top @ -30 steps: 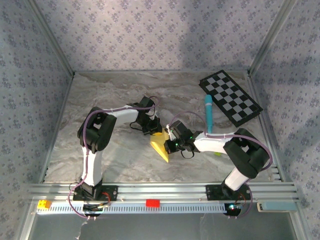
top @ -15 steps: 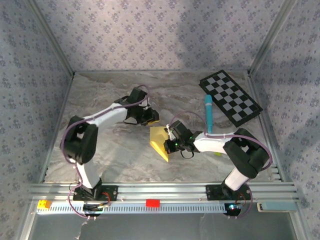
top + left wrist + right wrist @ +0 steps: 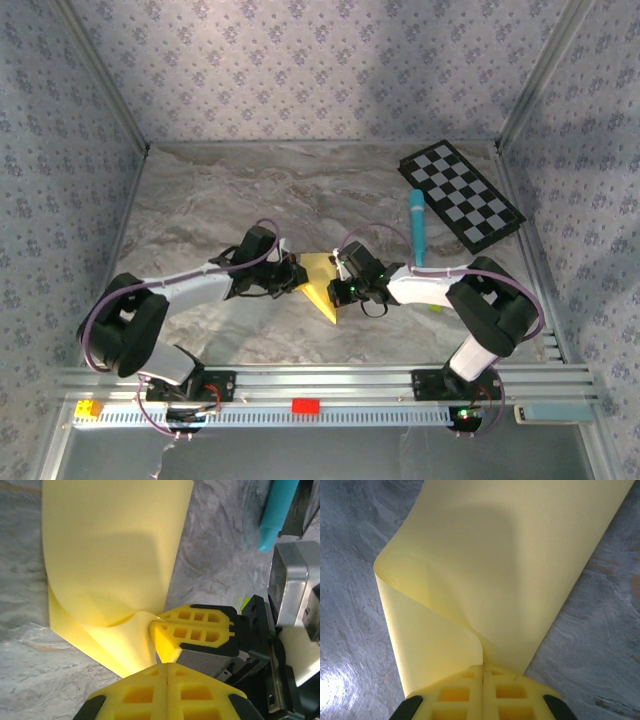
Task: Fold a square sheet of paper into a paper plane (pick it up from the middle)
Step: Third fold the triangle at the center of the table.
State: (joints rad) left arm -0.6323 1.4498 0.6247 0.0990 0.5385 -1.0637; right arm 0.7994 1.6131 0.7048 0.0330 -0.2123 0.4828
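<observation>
On the marble-patterned bench (image 3: 200,200) the square sheet of paper (image 3: 318,280) sits half folded in the middle; it is thin, light and soft, so I would take it at the fold, not at a loose corner. My right fingers (image 3: 512,692) are closed on this fold; my left fingers (image 3: 200,695) are closed too, at the lower edge, but I cannot tell if they pinch it. The top view gives a flat wedge, the wrist views a rounded, uncreased curl.

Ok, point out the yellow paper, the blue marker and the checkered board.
yellow paper (image 3: 322,293), top view, on the middle of the folded sheet.
blue marker (image 3: 416,232), top view, on the middle of its barrel.
checkered board (image 3: 462,195), top view, on its centre squares.
</observation>
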